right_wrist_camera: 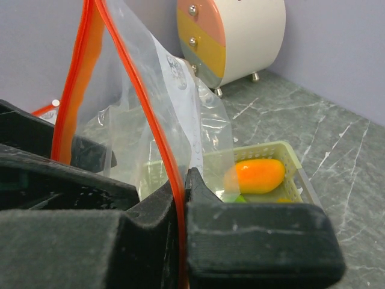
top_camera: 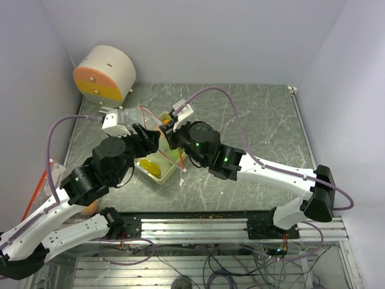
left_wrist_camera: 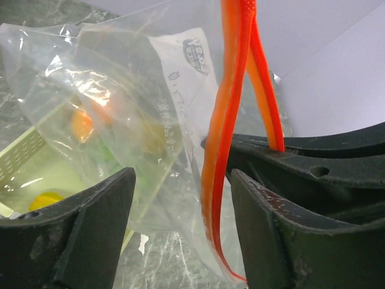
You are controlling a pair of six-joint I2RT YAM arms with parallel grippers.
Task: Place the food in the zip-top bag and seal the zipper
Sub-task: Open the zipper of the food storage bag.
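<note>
**Risk: bag hangs from one pinch, food not loaded**

Top view: the zip-top bag (top_camera: 153, 120) is held up mid-frame over the tray (top_camera: 168, 179), between the arms. Left gripper (top_camera: 147, 137) is released. Right gripper (top_camera: 169, 127) is clenched on the bag's rim. The food (top_camera: 151, 168) sits in the tray, lower centre.

Left wrist: fingers are spread. The zipper strip (left_wrist_camera: 225, 120) hangs in the gap, just beside the right-hand finger, unpinched. A yellow piece (left_wrist_camera: 45, 200) is in the tray, lower left. An orange piece (left_wrist_camera: 81, 123) shows through the film; can't tell whether it's inside the bag or behind it. If the left closes here it likely catches both strips and shuts the mouth before loading.

Right wrist: fingers clamp the strip at frame centre. The mango (right_wrist_camera: 258, 174) is in the tray, right of centre. It's a thin strip on one hold, so it could slip or twist and the mouth collapse. Film hanging down by the tray may snag it.
</note>
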